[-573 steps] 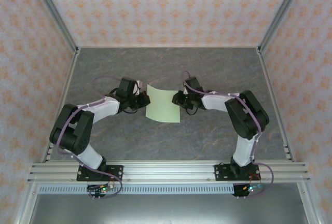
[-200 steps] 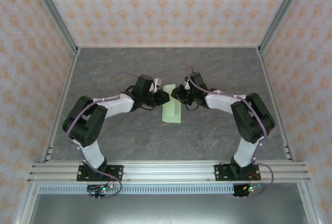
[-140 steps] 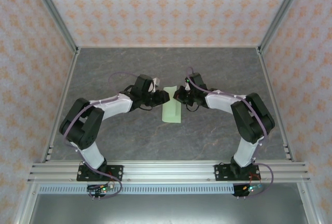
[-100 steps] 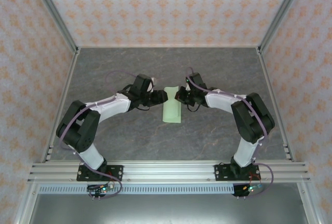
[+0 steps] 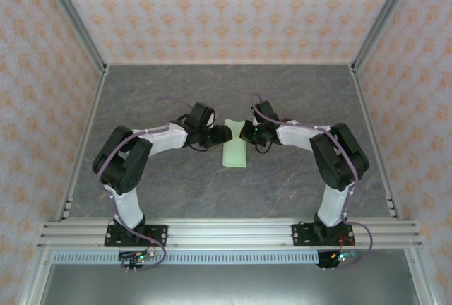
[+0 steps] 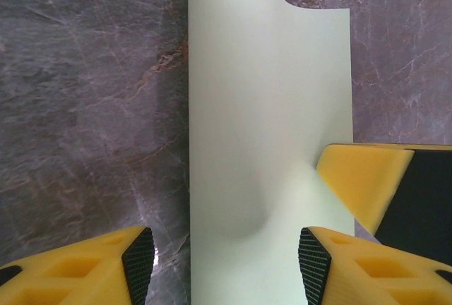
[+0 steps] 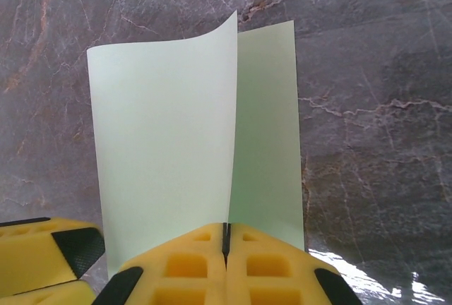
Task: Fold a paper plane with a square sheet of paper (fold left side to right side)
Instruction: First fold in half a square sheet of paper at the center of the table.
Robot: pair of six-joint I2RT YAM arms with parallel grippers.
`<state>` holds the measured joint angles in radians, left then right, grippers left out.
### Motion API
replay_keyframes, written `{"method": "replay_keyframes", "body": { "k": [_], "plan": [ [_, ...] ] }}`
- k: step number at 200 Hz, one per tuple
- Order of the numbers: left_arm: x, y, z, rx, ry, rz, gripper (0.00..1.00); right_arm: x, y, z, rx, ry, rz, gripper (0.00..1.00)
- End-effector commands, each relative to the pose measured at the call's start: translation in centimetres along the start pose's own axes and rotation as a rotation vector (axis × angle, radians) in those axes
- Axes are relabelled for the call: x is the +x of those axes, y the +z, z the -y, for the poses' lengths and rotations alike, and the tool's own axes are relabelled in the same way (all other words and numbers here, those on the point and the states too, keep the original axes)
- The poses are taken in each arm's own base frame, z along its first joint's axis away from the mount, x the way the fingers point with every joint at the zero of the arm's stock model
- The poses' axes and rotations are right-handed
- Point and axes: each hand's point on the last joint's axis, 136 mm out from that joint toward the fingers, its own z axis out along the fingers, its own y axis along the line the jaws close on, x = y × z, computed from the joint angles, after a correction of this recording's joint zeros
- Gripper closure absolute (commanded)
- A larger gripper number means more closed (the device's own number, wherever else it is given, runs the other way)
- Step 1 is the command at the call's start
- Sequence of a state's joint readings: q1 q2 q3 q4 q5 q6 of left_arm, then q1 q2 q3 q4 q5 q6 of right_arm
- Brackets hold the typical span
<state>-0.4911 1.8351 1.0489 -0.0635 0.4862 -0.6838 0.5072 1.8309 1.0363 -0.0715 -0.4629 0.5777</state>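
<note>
the right gripper (image 7: pixel 226 240) has its yellow fingers pressed together, pinching the raised edge of the square sheet of paper (image 7: pixel 162 142). the left gripper (image 6: pixel 226 262) stands with its jaws parted and the sheet lies loose between them, gripped by neither finger. the one pale green sheet is doubled over with its top layer bowed up. it lies mid-table (image 5: pixel 282 185) on grey veined stone-look surface. two arms meet at its far end. three peach patterned walls (image 5: pixel 226 8) and a slotted rail (image 5: pixel 226 233) enclose it.
</note>
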Motion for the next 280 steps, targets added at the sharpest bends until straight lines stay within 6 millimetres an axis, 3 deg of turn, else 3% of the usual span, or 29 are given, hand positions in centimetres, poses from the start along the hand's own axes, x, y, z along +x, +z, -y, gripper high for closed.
{"method": "replay_keyframes", "body": {
  "k": [1, 53, 78, 119, 157, 197, 280],
  "plan": [
    [-0.3, 0.4, 1.0, 0.006, 0.001, -0.003, 0.41, -0.7, 0.1, 0.1, 0.02, -0.013, 0.017, 0.94],
    [-0.2, 1.5, -0.1, -0.061, -0.007, -0.017, 0.49, -1.0, -0.6, -0.4, 0.01, -0.017, 0.035, 0.88],
    [-0.2, 1.5, -0.1, -0.061, -0.01, -0.014, 0.49, -1.6, -2.0, -0.6, 0.028, -0.034, 0.07, 0.74],
    [0.5, 2.5, -1.0, -0.087, -0.018, -0.04, 0.49, -2.6, -5.7, 0.8, 0.141, -0.065, 0.173, 0.58],
    [1.0, 3.1, -1.2, -0.092, -0.036, -0.056, 0.49, -3.4, -9.8, 0.0, 0.092, -0.027, 0.313, 0.43],
    [1.3, 3.6, -1.5, -0.11, -0.041, -0.069, 0.48, -3.2, -12.4, 0.3, 0.119, -0.04, 0.353, 0.38],
    [2.4, 4.1, -1.2, -0.189, 0.048, -0.105, 0.46, -2.4, -13.8, 1.8, 0.162, -0.043, 0.375, 0.33]
  ]
}}
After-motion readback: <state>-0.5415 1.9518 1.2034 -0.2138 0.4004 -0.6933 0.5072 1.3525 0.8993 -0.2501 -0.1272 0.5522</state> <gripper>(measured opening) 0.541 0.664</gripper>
